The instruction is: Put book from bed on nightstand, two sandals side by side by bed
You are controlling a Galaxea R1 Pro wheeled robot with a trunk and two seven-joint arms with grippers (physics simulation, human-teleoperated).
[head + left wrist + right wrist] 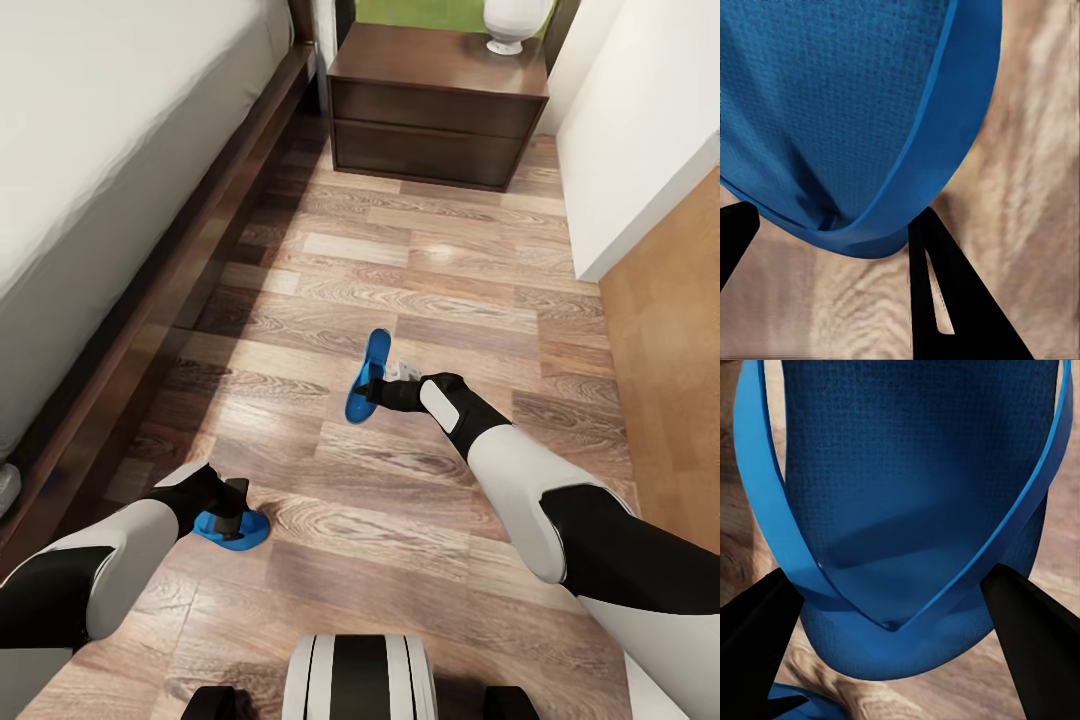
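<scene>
Brown wood-plank floor [420, 270] runs between the bed [120, 130] on the left and a white wall [640, 130] on the right, with a tan panel [670, 360] lower on that side. At the far end stands the nightstand [437, 105], a dark-brown two-drawer cabinet with a glossy top; a white vase [510, 22] rests near its back right corner, and green grass shows through the window behind. Between the arms and the nightstand the floor carries no other objects.

Both sandals are bright blue flip-flops with finely textured footbeds and smooth blue toe straps. The right sandal [366, 378] is tipped up on its edge, mid-floor, well apart from the bed frame; the right gripper [385, 392] has its dark jaws at the toe end, one on either side of the V-shaped strap, as the right wrist view shows [907, 510]. They grip the sandal. The left sandal [232, 527] lies low near the floor at the lower left, nearer the bed frame. The left gripper [235, 505] sits over it; in the left wrist view the sandal's [855, 112] rounded end lies between the spread jaws, with contact not clearly visible.

The bed has a dark wooden side rail and a plain off-white mattress. The robot's white-and-black trunk [358, 675] appears at the bottom edge.
</scene>
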